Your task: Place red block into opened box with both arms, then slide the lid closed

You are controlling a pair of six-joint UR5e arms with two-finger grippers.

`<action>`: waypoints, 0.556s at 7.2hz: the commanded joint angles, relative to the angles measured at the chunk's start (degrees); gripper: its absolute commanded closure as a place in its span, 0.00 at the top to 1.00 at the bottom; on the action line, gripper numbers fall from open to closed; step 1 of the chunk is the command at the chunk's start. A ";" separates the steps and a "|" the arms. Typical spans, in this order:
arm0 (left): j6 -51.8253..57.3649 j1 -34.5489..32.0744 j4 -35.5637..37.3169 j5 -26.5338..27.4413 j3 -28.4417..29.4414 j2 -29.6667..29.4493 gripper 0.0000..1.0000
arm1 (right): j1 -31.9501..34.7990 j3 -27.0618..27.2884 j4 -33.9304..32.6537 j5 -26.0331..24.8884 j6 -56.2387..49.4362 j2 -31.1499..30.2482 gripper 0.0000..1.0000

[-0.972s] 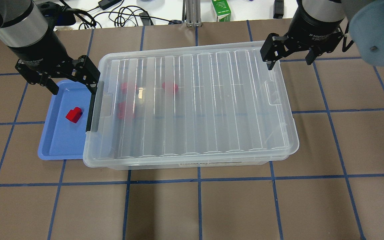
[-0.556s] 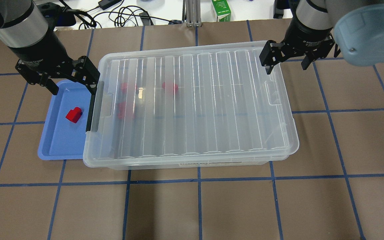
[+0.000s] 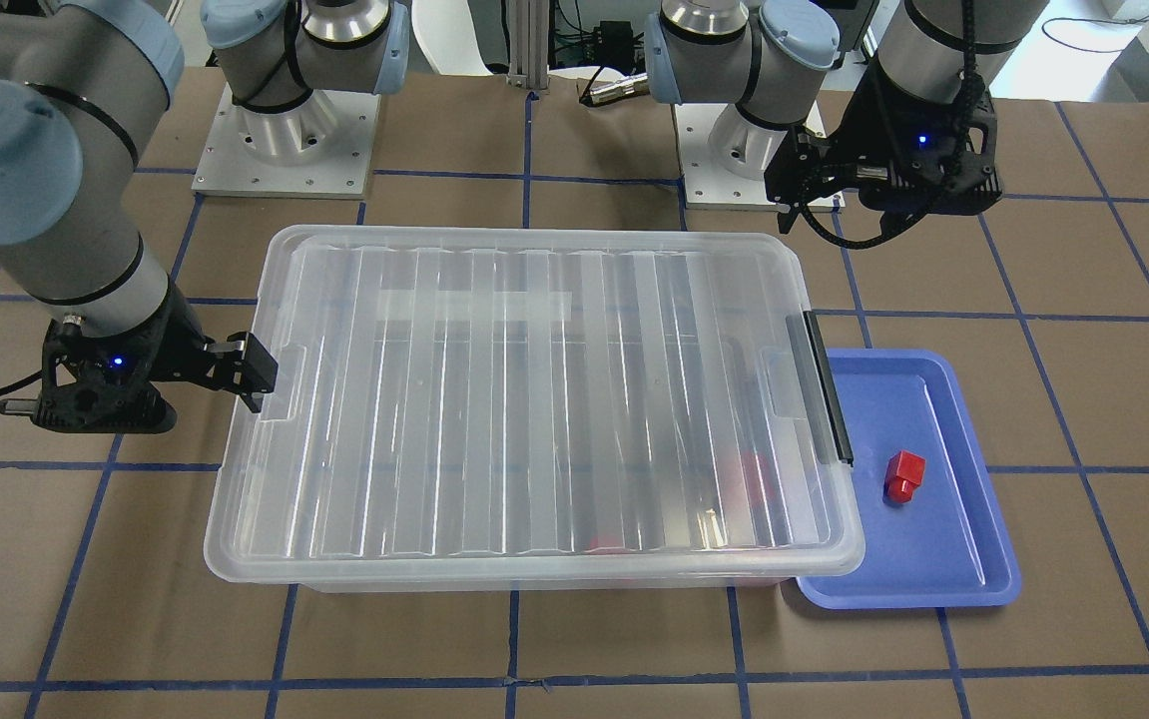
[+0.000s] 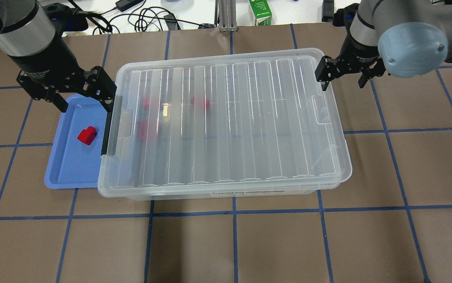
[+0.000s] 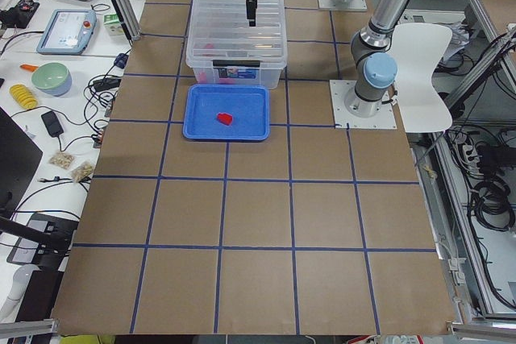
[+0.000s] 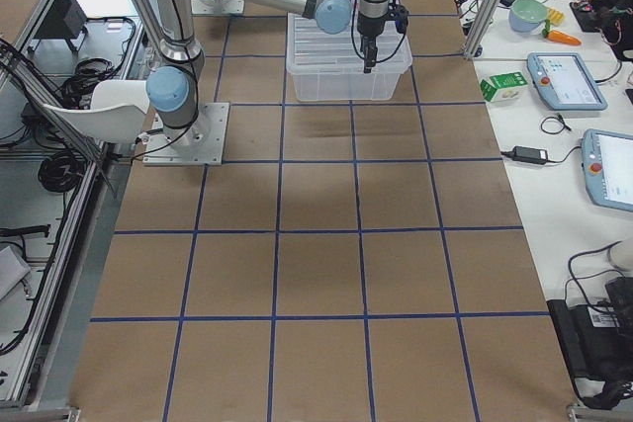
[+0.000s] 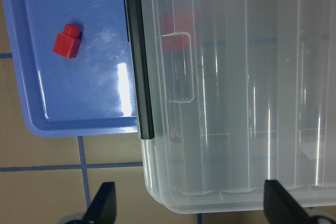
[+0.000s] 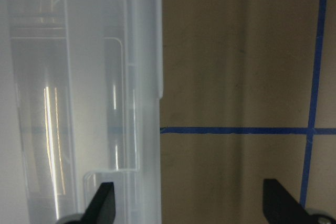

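A brown desk [image 4: 233, 243] marked into squares by blue tape lines [image 4: 273, 211] is seen, with cables [image 4: 147, 17] and a green carton [image 4: 260, 11] lying beyond its far edge. The clear box [image 4: 226, 193] is set in the middle of the desk, and the ribbed lid [image 4: 229, 118] is laid flat over it, so that the whole opening is covered. A black clip handle [image 4: 110, 125] is fixed along the box's left end. Several red pieces [image 4: 200, 103] are seen blurred through the lid, in the left part of the box. A blue tray [image 4: 64, 173] is placed against the box's left end, partly tucked under the rim. The red block [image 4: 87, 135] is found in this tray, outside the box, just left of the clip handle and apart from it. The left end effector [image 4: 87, 107] is held above the far end of the tray with its fingers [image 4: 104, 86] spread wide and nothing between them; the right-hand finger is held high, well clear of the clip handle. The right end effector [image 4: 343, 84] is also spread and empty, at the box's far right corner, one finger [image 4: 323, 74] being over the lid's edge and the other over bare desk.
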 commanded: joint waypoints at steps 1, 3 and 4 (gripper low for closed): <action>0.09 0.40 0.08 0.06 0.11 -0.06 1.00 | -0.69 3.47 -4.64 -0.25 -0.06 0.37 1.00; 1.40 6.34 0.17 -0.82 0.99 -0.14 1.00 | -0.77 3.13 -4.66 -0.17 -0.15 0.37 1.00; 6.72 10.91 0.52 -0.73 0.82 -1.10 1.00 | -0.95 3.22 -4.74 -0.16 -0.24 0.37 1.00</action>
